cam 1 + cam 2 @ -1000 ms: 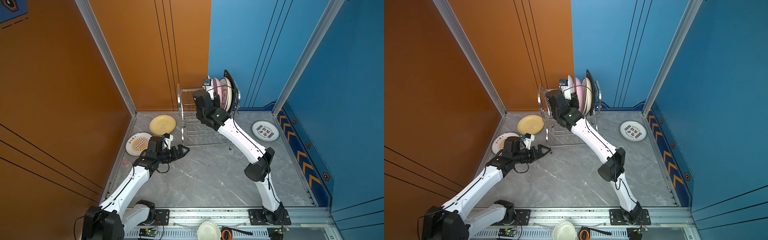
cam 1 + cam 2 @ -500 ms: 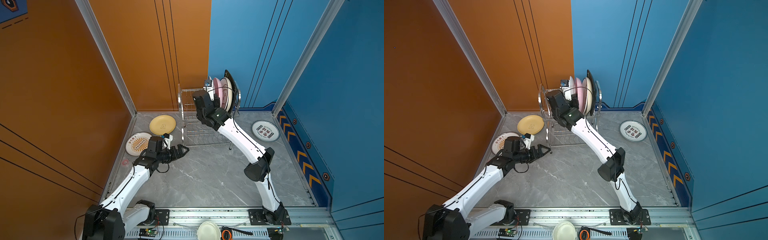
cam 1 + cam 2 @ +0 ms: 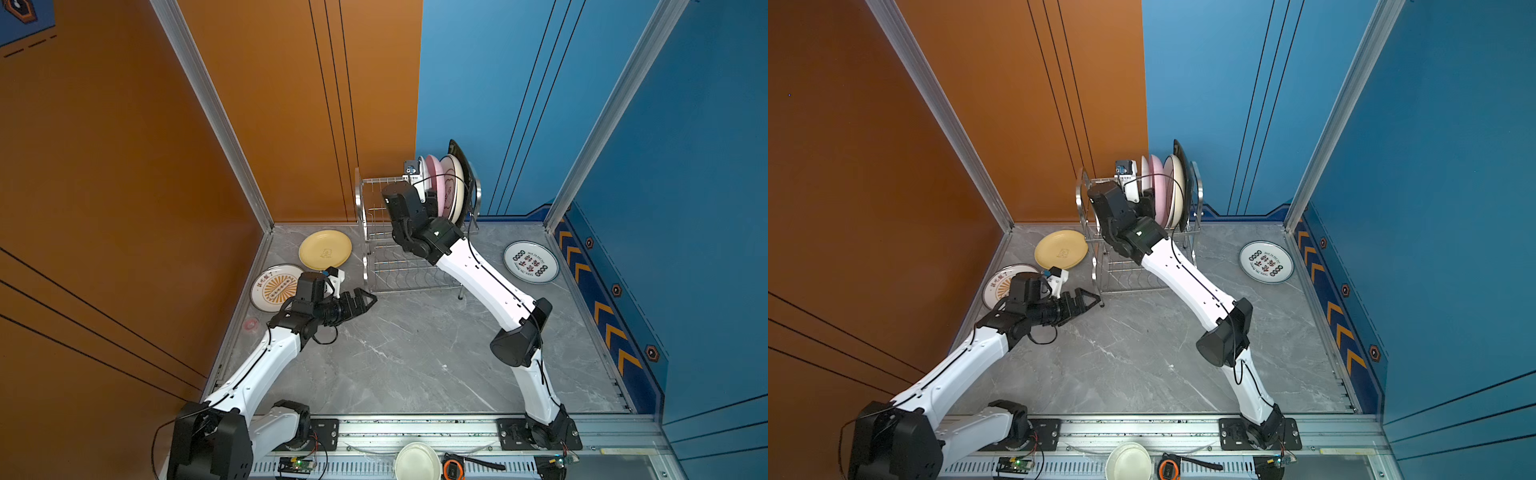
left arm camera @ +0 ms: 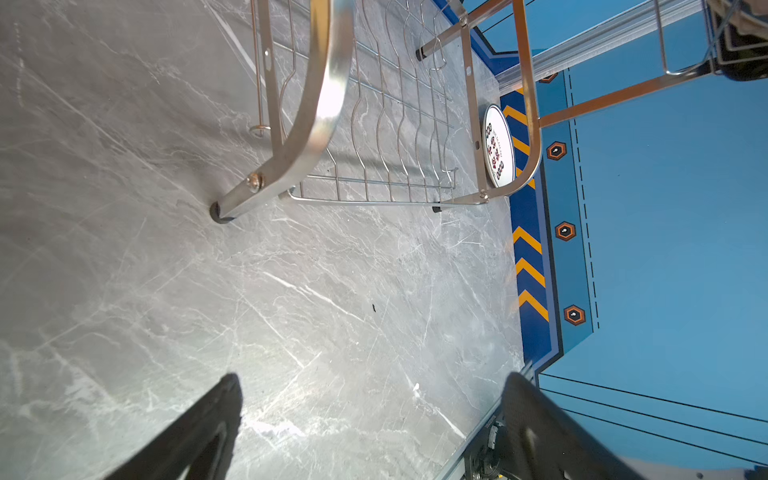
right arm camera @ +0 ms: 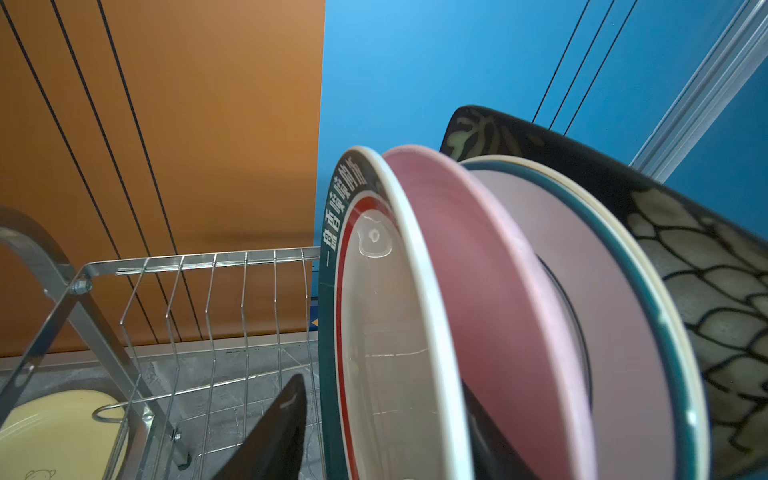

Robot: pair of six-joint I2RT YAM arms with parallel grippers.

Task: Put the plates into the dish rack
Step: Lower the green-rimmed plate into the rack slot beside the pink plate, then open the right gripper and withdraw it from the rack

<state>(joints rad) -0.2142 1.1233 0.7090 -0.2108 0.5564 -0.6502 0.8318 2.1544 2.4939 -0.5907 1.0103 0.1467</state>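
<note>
The dish rack [image 3: 374, 232] stands at the back against the wall. In its upper tier, upright side by side, are a white plate with a dark lettered ring [image 5: 374, 316], a pink plate [image 5: 478, 266], a cream plate [image 5: 648, 316] and a black floral plate [image 5: 706, 266]. My right gripper [image 5: 382, 382] is open astride the ringed plate, one finger clear of its face, the other between it and the pink plate. A yellow plate [image 3: 325, 249], a sunburst plate [image 3: 272, 286] and a white plate with characters [image 3: 530, 262] lie flat on the floor. My left gripper [image 3: 368, 300] hangs open and empty near the rack's front left leg [image 4: 220, 214].
The orange wall and the blue wall close in behind and beside the rack. A small white bowl [image 3: 417, 461] and an orange tape measure [image 3: 453, 467] sit on the front rail. A small pink ring [image 3: 250, 324] lies by the left edge.
My right gripper's jaws have parted off the ringed plate, which stays standing in the rack. The left arm has barely moved.
</note>
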